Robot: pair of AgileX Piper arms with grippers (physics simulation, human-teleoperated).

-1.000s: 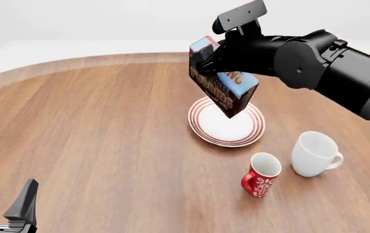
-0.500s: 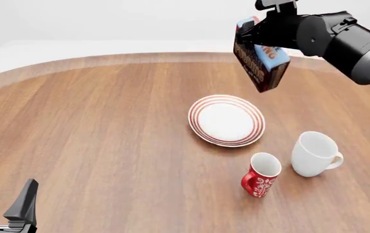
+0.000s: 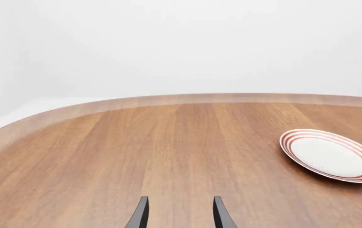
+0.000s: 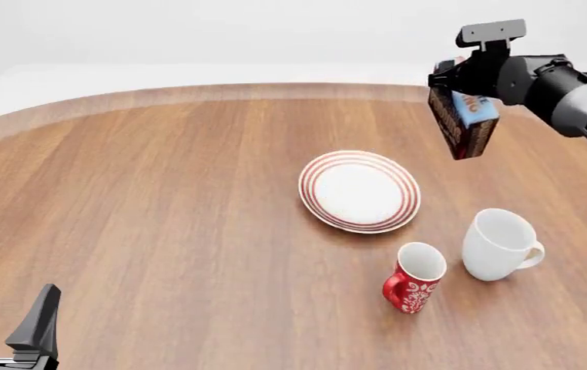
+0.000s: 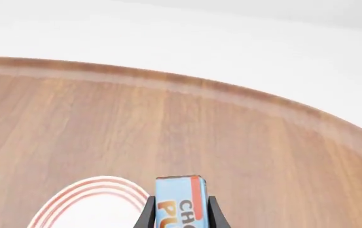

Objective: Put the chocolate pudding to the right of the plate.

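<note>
My right gripper [image 4: 465, 96] is shut on the chocolate pudding [image 4: 463, 120], a carton with a light-blue top and dark brown sides. It hangs tilted in the air, above the table and to the far right of the plate [image 4: 360, 190]. In the right wrist view the carton [image 5: 178, 202] sits between the fingers, with the plate's red-ringed rim [image 5: 86, 199] beside it. My left gripper [image 4: 11, 320] is open and empty at the near left corner. Its fingertips [image 3: 140, 214] show in the left wrist view, with the plate [image 3: 330, 154] far off.
A plain white mug [image 4: 499, 243] stands to the near right of the plate. A red patterned mug [image 4: 414, 277] stands beside it, nearer the front. The round wooden table's far edge [image 4: 222, 91] curves behind.
My right gripper has carried the pudding from above the plate to the right and farther back, still lifted. The left arm has not moved.
</note>
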